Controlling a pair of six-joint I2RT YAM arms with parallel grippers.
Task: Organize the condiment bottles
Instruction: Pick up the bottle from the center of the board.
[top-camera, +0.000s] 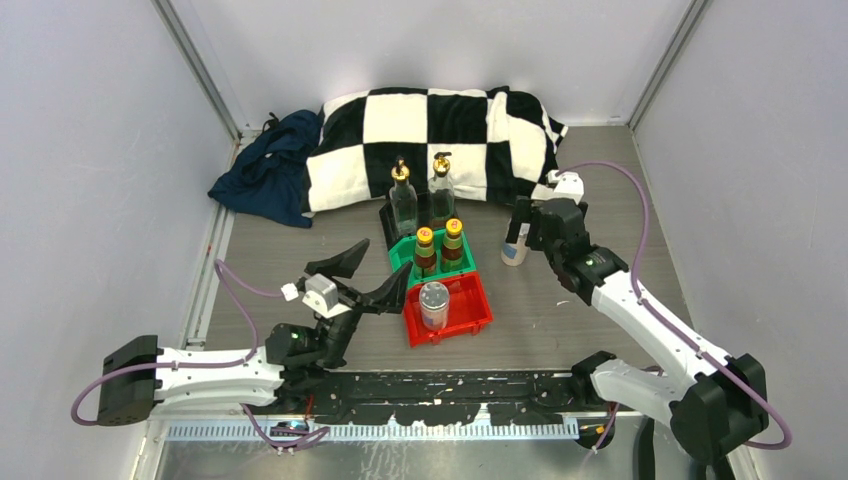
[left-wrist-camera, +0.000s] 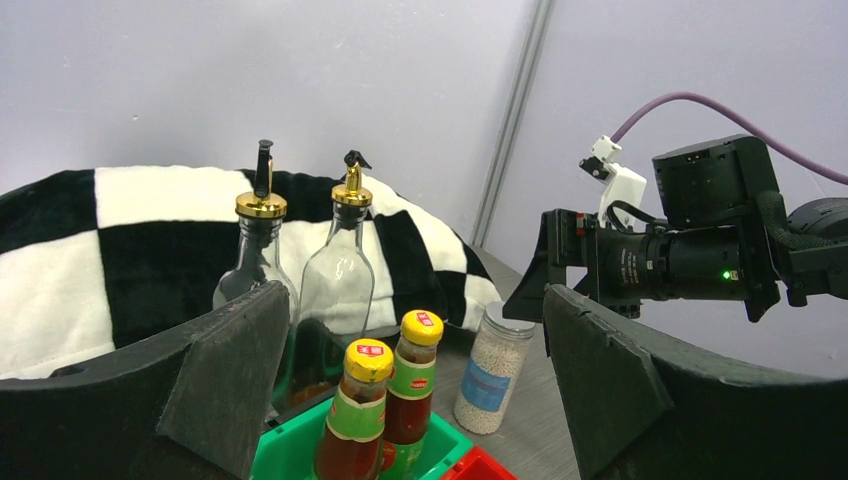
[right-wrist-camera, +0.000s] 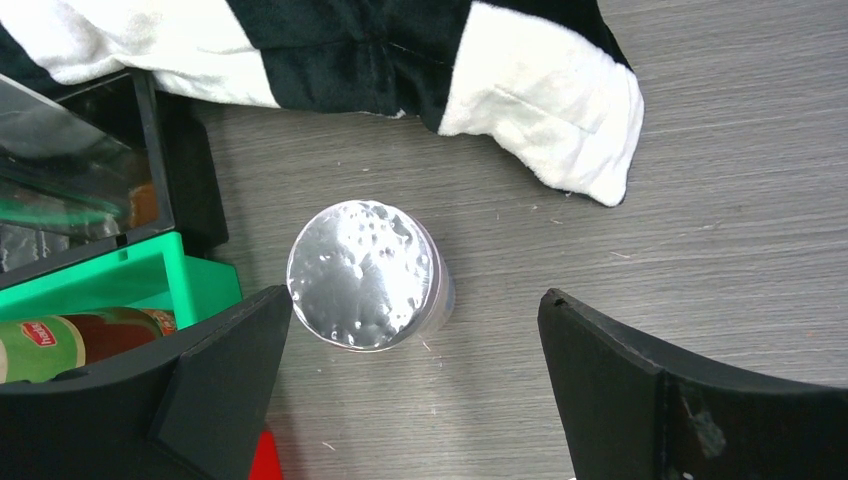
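Checkered blanket (top-camera: 440, 115) bunched along the far edge of the table (top-camera: 560, 320), out of the way. In front of it, three bins in a row, apparently one per kind:

- black bin (top-camera: 390, 222) farthest, with the two tall glass bottles (top-camera: 403, 200) upright
- green bin (top-camera: 403, 257) in the middle, with the two sauce bottles (top-camera: 425, 250)
- red bin (top-camera: 472, 312) nearest, with a single shaker jar (top-camera: 433, 303)

Second shaker jar (right-wrist-camera: 365, 272) upright on the table right of the bins, probably bound for the red bin. Sits directly below the right gripper (right-wrist-camera: 412, 330), between its spread fingers, untouched. Left gripper (top-camera: 368, 274) likewise wide and empty, left of the red bin, well apart from that jar.
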